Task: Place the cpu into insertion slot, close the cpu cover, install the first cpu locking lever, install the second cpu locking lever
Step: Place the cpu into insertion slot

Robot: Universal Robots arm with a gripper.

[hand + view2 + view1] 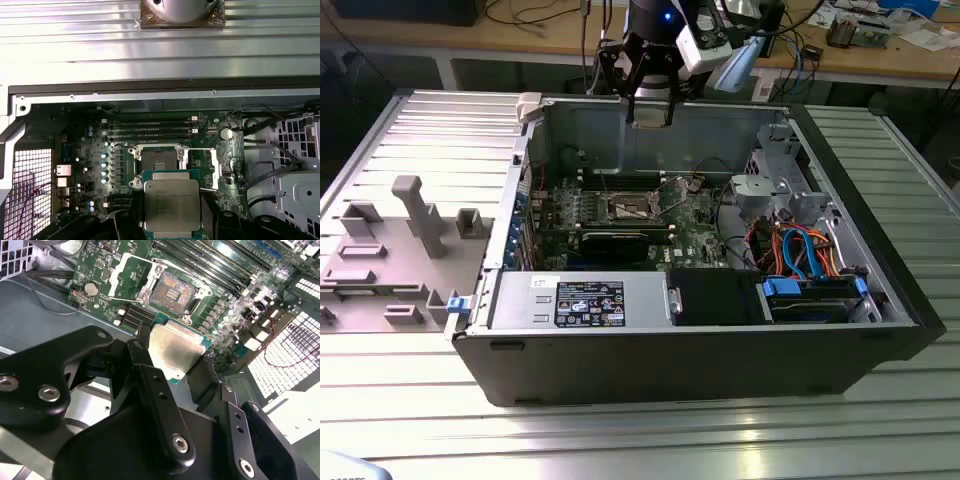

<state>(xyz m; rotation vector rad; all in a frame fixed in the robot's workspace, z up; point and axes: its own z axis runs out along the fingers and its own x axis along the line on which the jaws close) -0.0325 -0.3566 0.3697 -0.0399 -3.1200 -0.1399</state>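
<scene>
My gripper [650,108] hangs above the green board in the open computer case, shut on the cpu [172,206], a flat square chip with a silvery-grey top and green edge. In the second wrist view the black fingers [143,356] press the cpu [175,351] from two sides. Below on the green board lies the insertion slot [159,162] [172,292] [632,207], a dark square recess lying uncovered. The cpu cover [214,167] [126,271], a thin silver frame, is swung open to one side of the slot. Thin wire levers [667,186] stand up beside the slot.
The case [670,350] lies on a ribbed metal table, with a power supply [582,302] and drive bays [810,295] along its near side. Memory slots [150,129] run beside the socket. A grey fixture [410,215] stands at the exterior view's left.
</scene>
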